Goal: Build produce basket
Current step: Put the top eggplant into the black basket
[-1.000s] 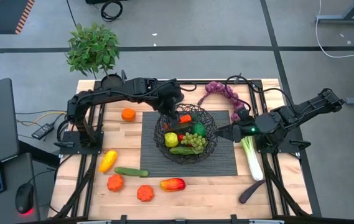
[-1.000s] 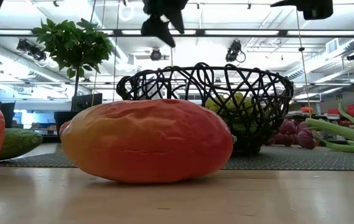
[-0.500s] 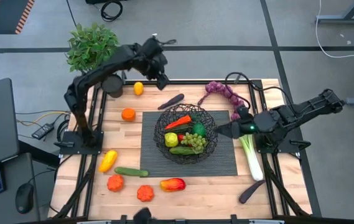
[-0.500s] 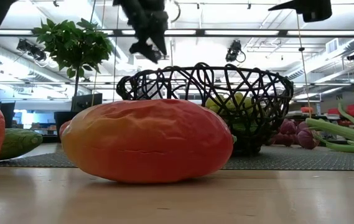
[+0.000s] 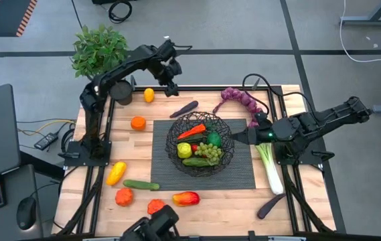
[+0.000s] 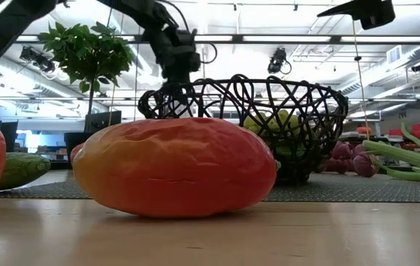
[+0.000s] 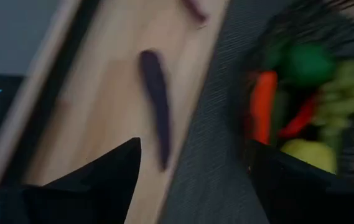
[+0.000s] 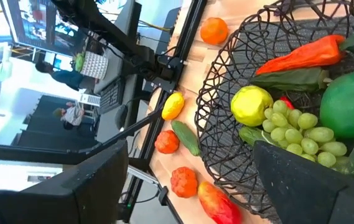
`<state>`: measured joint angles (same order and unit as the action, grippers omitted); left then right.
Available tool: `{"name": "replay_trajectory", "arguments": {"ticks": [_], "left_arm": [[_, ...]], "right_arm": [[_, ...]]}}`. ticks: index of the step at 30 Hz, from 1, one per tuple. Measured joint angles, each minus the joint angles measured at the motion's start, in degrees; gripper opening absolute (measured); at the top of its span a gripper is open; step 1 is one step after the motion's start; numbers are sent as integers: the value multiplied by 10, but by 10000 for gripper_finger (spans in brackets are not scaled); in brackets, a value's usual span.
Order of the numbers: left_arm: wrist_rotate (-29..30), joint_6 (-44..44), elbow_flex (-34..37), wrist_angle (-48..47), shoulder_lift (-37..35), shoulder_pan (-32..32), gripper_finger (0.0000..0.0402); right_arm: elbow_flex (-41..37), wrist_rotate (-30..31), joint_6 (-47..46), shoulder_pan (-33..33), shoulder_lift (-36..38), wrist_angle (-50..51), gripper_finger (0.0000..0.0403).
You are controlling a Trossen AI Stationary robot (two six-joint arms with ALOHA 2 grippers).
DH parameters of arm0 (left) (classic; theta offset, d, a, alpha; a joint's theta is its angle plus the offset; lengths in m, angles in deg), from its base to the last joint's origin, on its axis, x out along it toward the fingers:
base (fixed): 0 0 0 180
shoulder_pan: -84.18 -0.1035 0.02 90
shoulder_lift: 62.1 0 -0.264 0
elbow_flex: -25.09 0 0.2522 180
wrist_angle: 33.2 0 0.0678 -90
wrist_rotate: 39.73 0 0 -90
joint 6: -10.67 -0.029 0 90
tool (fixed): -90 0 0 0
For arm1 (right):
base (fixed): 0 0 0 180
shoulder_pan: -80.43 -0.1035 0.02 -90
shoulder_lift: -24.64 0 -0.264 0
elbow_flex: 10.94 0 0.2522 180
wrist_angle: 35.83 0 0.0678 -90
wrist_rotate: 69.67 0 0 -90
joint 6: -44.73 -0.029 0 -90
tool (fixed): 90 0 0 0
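Black wire basket [image 5: 199, 143] sits mid-table on a dark mat [image 5: 244, 171], holding carrot [image 5: 191, 131], lemon [image 5: 185, 150], green grapes [image 5: 209, 152]; left gripper [image 5: 171, 87] hangs over the table's far edge nr a purple aubergine [image 5: 184, 108], fingers spread, empty; right gripper [image 5: 237, 139] just beside basket's rim, fingers apart, empty; other produce scattered on the table.

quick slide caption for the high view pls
Left gripper hangs empty above the aubergine; the basket already holds carrot, grapes and lemon.
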<state>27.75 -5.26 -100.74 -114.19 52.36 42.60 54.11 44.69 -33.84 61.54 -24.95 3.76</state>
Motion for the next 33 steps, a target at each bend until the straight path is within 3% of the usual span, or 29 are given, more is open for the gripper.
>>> {"name": "replay_trajectory", "arguments": {"ticks": [2,11,23,33], "left_arm": [[-36,0,0,14,13,-5,294],[-23,-20,0,17,71,-7,295],[95,18,0,90,104,41,291],[105,113,0,113,140,81,291]], "right_arm": [[0,0,-10,0,0,0,348],[0,0,-25,16,0,-2,348],[0,-6,-25,34,0,-2,348],[0,-20,-29,34,0,-4,348]]}}
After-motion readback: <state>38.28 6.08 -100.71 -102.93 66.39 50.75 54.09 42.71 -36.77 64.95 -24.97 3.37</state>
